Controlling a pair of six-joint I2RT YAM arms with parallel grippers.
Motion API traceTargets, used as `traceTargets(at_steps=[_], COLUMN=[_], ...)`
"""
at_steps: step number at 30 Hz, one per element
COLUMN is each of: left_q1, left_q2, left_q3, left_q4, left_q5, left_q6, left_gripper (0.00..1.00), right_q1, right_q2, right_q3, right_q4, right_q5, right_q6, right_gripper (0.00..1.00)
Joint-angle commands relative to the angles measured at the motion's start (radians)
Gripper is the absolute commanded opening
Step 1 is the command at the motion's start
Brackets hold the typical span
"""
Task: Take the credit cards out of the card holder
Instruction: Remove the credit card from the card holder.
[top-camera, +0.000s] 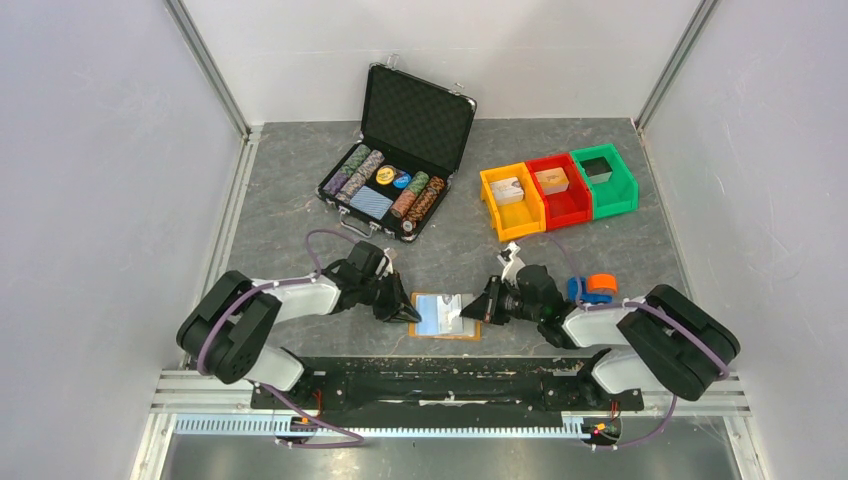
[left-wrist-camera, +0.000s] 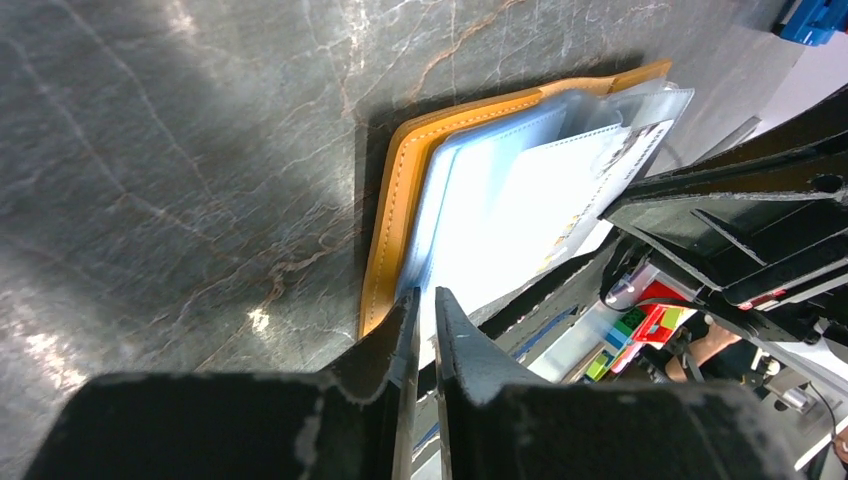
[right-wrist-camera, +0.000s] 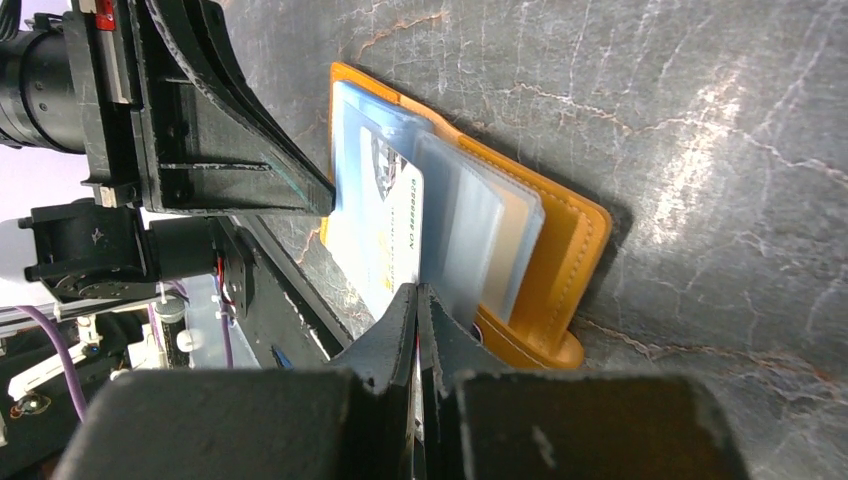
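In the top view the left gripper (top-camera: 407, 312) and right gripper (top-camera: 480, 311) covered both ends of the wallet (top-camera: 445, 335), the print on its card (top-camera: 440, 312) was too small to read, and glare washed out the sleeves (left-wrist-camera: 480, 200) in the left wrist view.

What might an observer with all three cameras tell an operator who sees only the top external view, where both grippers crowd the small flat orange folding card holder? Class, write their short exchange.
Operator: From above, the arms hide the ends of the flat orange folding card holder. Has the right gripper got anything?
Observer: Its wrist view shows it shut on the near edge of a pale printed plastic card, which lies in front of the clear plastic sleeves.
Operator: And the left gripper?
Observer: Its own wrist view shows it pinching a light blue sheet at the holder's opposite edge. I cannot tell whether that is a card or a sleeve.
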Motion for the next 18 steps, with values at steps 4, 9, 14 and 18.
traceTargets(at_steps=[4,9,14,18], left_q1=[-0.001,-0.001,-0.001,-0.001], left_q2=[-0.038,-0.068,-0.126,-0.172], left_q3=[0.025,0.062,0.097,0.128], left_q4=[-0.147,-0.198,-0.242,-0.263], left_q5=[-0.12,-0.132,-0.144,-0.147], left_q6=[0.06,0.061,0.062,0.071], left_gripper=[0.19,0.26,0.39,0.53], right_q1=[-0.015,-0.026,-0.033,-0.039], right_q2=[-0.079,-0.139,-0.185,-0.196], right_q3=[-0.011,-0.012,-0.002,-0.002], right_q4=[-0.063,-0.106,-0.12,-0.078], right_q5=[0.019,0.022,0.006,-0.029], right_q6=[-0.035,-0.046,-0.046,-0.031], right_gripper=[0.0,0.0,0.0,0.0])
